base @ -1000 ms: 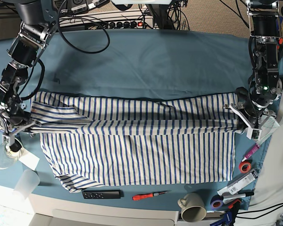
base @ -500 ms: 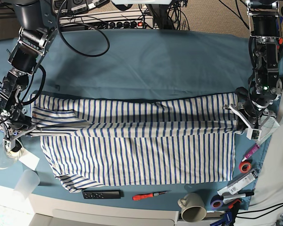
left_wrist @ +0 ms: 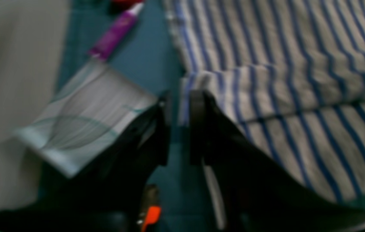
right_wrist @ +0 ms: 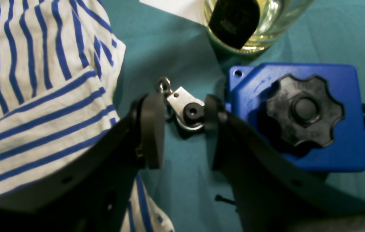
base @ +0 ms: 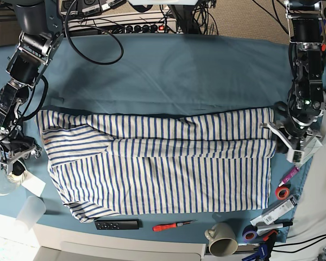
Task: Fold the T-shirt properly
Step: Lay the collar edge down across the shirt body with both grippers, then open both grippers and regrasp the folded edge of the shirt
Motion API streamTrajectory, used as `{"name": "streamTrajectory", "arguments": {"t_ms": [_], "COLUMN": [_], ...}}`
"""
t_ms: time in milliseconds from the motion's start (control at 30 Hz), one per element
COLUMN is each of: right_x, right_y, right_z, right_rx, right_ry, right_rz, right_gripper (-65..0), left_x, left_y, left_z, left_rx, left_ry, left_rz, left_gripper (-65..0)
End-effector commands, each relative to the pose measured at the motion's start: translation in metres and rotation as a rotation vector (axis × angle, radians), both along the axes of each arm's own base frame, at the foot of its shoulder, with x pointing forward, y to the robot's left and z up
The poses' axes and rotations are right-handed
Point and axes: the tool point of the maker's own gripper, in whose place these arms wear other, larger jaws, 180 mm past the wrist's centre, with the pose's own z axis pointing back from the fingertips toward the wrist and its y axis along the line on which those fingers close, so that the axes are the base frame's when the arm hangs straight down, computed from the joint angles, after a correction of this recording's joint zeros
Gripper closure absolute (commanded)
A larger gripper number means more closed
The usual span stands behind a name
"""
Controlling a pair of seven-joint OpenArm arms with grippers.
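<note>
The white, blue-striped T-shirt (base: 163,163) lies spread across the teal table cover, its top edge folded down over the middle. My left gripper (base: 294,145) stands at the shirt's right edge. In the left wrist view (left_wrist: 180,96) its fingers are a narrow gap apart, with nothing between them and the shirt's (left_wrist: 282,96) folded corner just beyond the tips. My right gripper (base: 12,157) is off the shirt's left side. In the right wrist view (right_wrist: 182,106) it is open and empty over a small metal pulley (right_wrist: 185,111), with the shirt (right_wrist: 40,96) beside it.
A blue block with a black knob (right_wrist: 298,116) and a glass jar (base: 2,182) sit by my right gripper. A purple tube (base: 289,175) and a white packet (left_wrist: 82,119) lie by my left. A cup (base: 30,212), remote (base: 116,224), screwdriver (base: 171,225) and mug (base: 223,242) line the front edge.
My right gripper has let go of the folded left sleeve and moved left off the shirt. The fold has settled flat. My left gripper has opened slightly and stayed at the shirt's edge.
</note>
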Motion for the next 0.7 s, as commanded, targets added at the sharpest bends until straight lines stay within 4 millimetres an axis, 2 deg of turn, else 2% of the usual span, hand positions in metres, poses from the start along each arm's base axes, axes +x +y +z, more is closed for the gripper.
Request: {"name": "streamTrajectory", "arguments": {"t_ms": [0, 133, 333, 433, 533, 667], "right_x": [0.013, 0.009, 0.003, -0.001, -0.012, -0.032], "right_y": [-0.015, -0.024, -0.01, -0.007, -0.016, -0.025], "right_z": [0.038, 0.043, 0.052, 0.06, 0.058, 0.047], "right_rx": [-0.043, -0.033, 0.108, 0.16, 0.183, 0.228], "right_ry": [-0.09, -0.054, -0.051, -0.069, -0.054, -0.017], "right_rz": [-0.008, -0.038, -0.013, -0.002, -0.025, -0.059], "right_gripper": [-21.2, -21.2, -21.2, -21.2, -21.2, -21.2], "left_x": [0.01, 0.009, -0.008, -0.02, -0.031, -0.032], "left_y": [0.005, 0.007, 0.007, 0.008, 0.0, -0.002], "left_z": [0.019, 0.018, 0.002, -0.006, -0.015, -0.017], "left_rx": [0.016, 0.017, 0.052, 0.064, -0.011, -0.028], "left_ry": [-0.059, -0.048, 0.121, 0.218, 0.291, 0.296], "left_rz": [-0.003, 0.009, 0.014, 0.017, 0.024, 0.021], "left_gripper": [-11.1, -11.1, -12.0, -17.9, -24.8, -25.6]}}
